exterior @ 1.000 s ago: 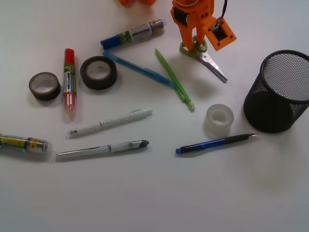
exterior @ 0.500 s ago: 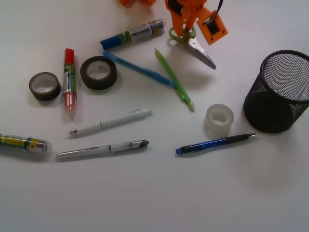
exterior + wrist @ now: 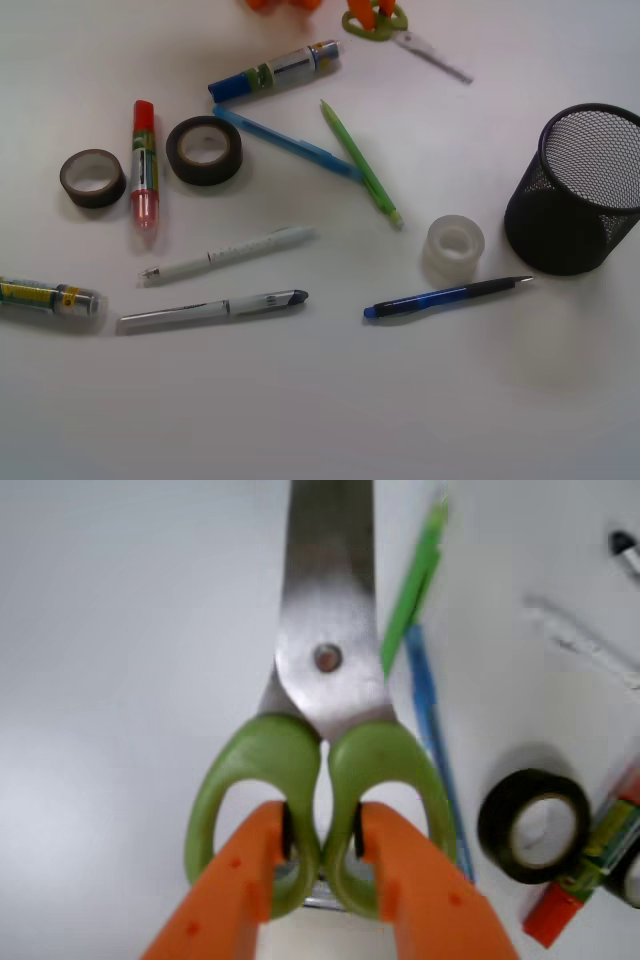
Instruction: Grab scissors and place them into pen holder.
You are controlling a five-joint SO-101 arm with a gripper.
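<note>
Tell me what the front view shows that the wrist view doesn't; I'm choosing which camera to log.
Only the front view shows the pen holder, the clear tape roll and the dark blue pen. Only the wrist view shows the claw pinching the inner sides of both handle loops, and the blade pivot. Both show the scissors, the green pen and the black tape roll.

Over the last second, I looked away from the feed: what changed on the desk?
The end effector, shut on the scissors at the inner sides of their green handles, lifted them off the table and carried them toward the frame's top edge; the arm is now mostly out of the front view. The pen holder, green pen, tape rolls and other pens stayed put.
</note>
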